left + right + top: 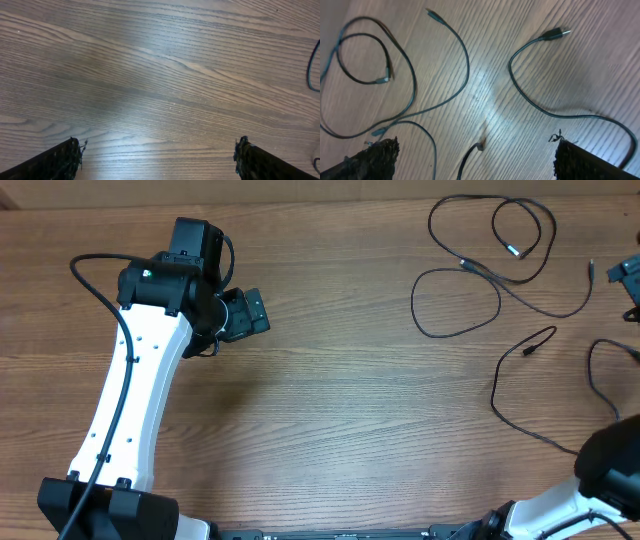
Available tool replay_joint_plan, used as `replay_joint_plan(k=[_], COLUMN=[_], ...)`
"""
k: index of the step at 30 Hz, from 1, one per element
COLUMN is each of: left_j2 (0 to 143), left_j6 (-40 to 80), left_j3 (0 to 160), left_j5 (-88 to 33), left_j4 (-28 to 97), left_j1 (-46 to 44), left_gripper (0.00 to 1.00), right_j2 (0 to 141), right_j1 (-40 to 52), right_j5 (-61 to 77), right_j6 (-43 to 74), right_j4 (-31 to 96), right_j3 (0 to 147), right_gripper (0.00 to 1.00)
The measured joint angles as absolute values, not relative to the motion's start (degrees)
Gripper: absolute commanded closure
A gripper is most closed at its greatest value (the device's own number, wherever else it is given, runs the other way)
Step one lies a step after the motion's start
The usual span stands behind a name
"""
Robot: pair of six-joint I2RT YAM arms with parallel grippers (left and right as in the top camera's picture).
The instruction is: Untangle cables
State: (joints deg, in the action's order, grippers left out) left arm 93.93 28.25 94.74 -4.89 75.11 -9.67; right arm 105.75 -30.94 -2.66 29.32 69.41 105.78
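Several thin black flexible cables (465,264) sprawl on the brown wooden table's (350,400) right side; judged light, limp, probably slippery. Left fingers (57,161) and right fingers (582,161) wide open, empty; best pinched near a plug end (555,34).

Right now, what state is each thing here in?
Left gripper: open, holding nothing, over bare table.
Right gripper: open, holding nothing, above the cables.
Cables: lying loose on the table, none gripped; some loop and cross.
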Motion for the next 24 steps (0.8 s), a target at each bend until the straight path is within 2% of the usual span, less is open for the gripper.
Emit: replay_joint_plan(k=[16, 17, 20, 24], left_j2=[93.93, 93.93, 93.93, 93.93], left_j6=[28.25, 28.25, 28.25, 28.25], left_j3=[94.74, 94.74, 94.74, 94.74], left_j5=[-4.69, -4.67, -4.67, -4.67], left_j4=[74.96, 74.94, 74.94, 74.94], left_j1=[-9.67, -9.67, -9.67, -9.67], left_gripper=[0.01, 0.0, 0.0, 0.0], right_j2=[120.14, 120.42, 120.9, 120.88], right_j1=[-30.57, -30.5, -30.11, -29.56], right_j5=[10.48, 10.96, 12.21, 13.19], right_j6=[22.02, 21.78, 21.02, 20.58], right_j4=[70.0, 70.08, 70.41, 71.72], right_j3=[105.34, 105.34, 105.3, 104.92], right_gripper=[0.0, 0.01, 0.12, 0.13])
